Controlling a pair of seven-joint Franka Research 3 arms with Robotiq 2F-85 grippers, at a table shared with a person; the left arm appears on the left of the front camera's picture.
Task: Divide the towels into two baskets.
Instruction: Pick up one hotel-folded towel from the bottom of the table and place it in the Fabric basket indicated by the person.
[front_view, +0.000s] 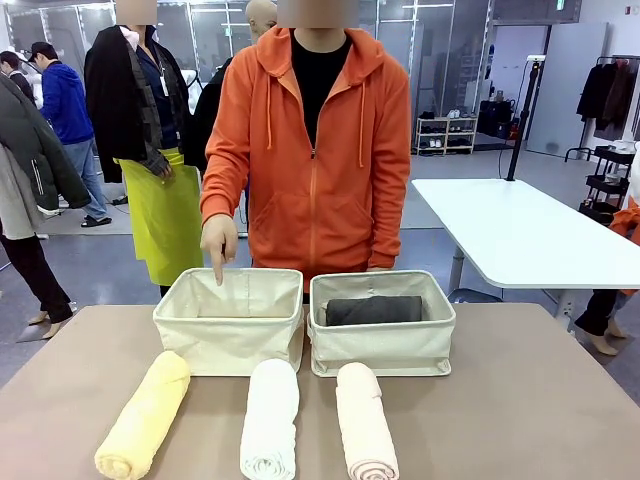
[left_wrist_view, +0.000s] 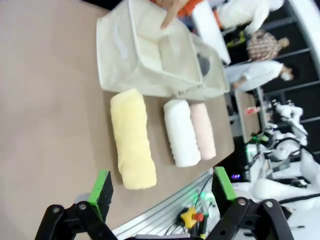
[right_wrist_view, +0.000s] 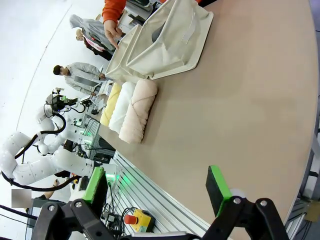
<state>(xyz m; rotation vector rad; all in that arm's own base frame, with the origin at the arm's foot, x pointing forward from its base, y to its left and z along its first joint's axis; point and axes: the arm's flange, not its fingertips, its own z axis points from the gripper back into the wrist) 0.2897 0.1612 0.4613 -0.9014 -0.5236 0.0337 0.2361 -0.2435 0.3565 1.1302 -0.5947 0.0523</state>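
Towels lie in a row on the worktop (front_view: 520, 400), on the robot's side of the left basket (front_view: 228, 340) and the right basket (front_view: 380, 348). The yellow towel (front_view: 143, 414) is at the left, the white towel (front_view: 270, 418) in the middle and the pink-beige towel (front_view: 365, 420) at the right. All three are rolled, and each points with one end to the baskets. The yellow towel is turned a little, so its near end goes out to the left, and it lies apart from the white towel. The white towel and the pink-beige towel lie close together; in the front view a narrow strip of worktop shows between them.

The dark grey towel (front_view: 373, 310) lies inside the right basket, across its width. The two baskets stand upright, just beside each other, in the far part of the worktop. The person (front_view: 320, 150), in an orange hooded jacket, stands behind them and holds an index finger (front_view: 219, 270) pointing down over the far rim of the left basket.

The left hand (left_wrist_view: 162, 182) of the robot hangs above the near edge of the worktop, well apart from the towels. Its jaws stand wide open and nothing is between them. The right hand (right_wrist_view: 156, 182) hangs above the near edge too, wide open, and it holds nothing.
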